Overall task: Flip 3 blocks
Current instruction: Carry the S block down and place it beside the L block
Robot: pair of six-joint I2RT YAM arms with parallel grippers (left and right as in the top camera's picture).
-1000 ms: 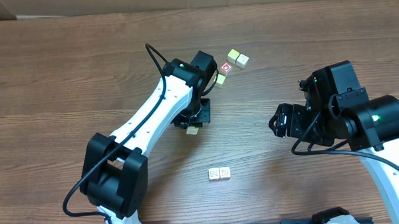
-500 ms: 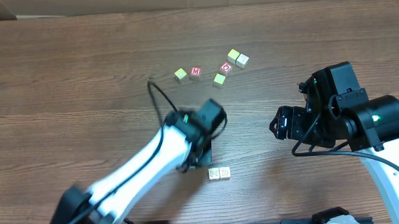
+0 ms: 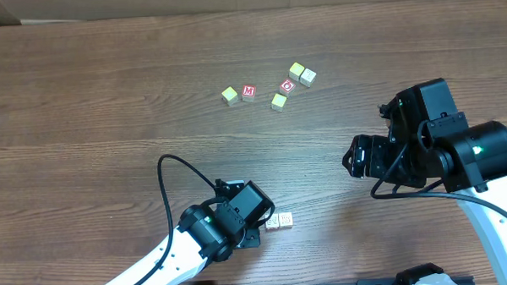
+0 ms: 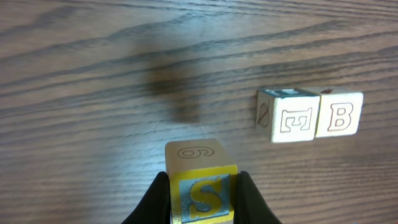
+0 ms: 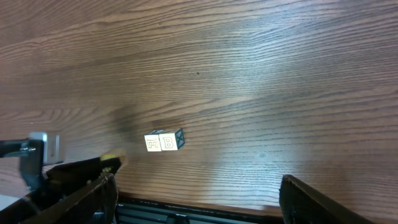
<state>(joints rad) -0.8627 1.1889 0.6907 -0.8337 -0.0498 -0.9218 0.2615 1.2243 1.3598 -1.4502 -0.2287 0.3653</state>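
My left gripper (image 4: 200,182) is shut on a pale wooden block (image 4: 199,186) whose yellow-edged blue face shows a yellow S, with a top face marked 6. To its right, two whitish blocks stand side by side on the table, one lettered E (image 4: 292,118) and one lettered B (image 4: 339,114). From overhead this pair (image 3: 279,220) lies just right of the left gripper (image 3: 255,234), near the front edge. The right wrist view shows the same pair (image 5: 163,141) ahead of my right gripper (image 5: 199,183), which is open and holds nothing. Overhead, the right gripper (image 3: 356,157) hovers well right of the pair.
A loose group of cubes lies at the back: a yellow-green one (image 3: 229,94), a red M (image 3: 248,92), a red O (image 3: 288,85), two more yellow-green ones (image 3: 279,100) and a pale one (image 3: 302,73). The table's front edge (image 5: 205,205) is close.
The left arm has swung from the back group of cubes to the front of the table, carrying the S block to just left of the E and B pair. The right arm stayed still.
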